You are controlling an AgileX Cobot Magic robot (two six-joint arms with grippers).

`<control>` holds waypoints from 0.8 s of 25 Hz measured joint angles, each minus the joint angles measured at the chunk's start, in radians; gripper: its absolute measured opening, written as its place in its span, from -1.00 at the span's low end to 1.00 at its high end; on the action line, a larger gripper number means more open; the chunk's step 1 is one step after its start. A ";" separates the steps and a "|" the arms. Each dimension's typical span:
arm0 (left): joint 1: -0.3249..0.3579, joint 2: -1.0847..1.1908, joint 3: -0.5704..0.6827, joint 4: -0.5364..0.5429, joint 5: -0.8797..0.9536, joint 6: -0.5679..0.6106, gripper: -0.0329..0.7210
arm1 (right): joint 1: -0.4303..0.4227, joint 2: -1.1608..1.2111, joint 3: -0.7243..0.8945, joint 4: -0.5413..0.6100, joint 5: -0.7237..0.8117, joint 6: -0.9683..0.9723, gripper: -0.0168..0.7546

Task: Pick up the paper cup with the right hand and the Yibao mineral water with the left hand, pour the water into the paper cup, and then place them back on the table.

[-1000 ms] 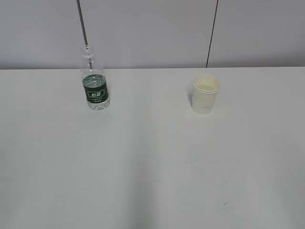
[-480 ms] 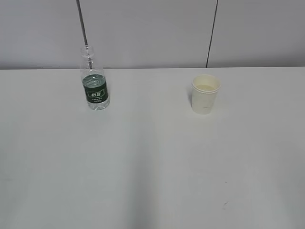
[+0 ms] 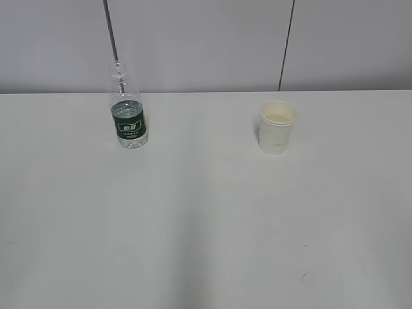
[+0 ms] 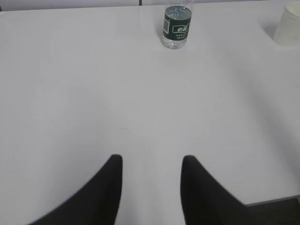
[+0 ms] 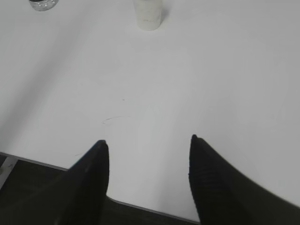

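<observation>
The Yibao mineral water (image 3: 129,116), a small clear bottle with a dark green label and no cap, stands upright at the back left of the white table (image 3: 206,212). It shows far ahead in the left wrist view (image 4: 176,28). The off-white paper cup (image 3: 277,127) stands upright at the back right, with its lower part in the right wrist view (image 5: 148,14). My left gripper (image 4: 151,159) hangs open and empty near the table's front edge. My right gripper (image 5: 148,139) is open wider, also empty, over the front edge. Neither arm appears in the exterior view.
A small dark scuff (image 3: 303,277) marks the table front right, and a faint scratch (image 5: 112,119) lies ahead of the right gripper. A grey panelled wall (image 3: 206,45) rises behind the table. The dark floor (image 5: 28,183) shows below the front edge.
</observation>
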 joint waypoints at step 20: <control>0.000 0.000 0.000 0.000 0.000 0.000 -0.20 | 0.000 0.000 0.000 0.000 0.000 0.000 0.18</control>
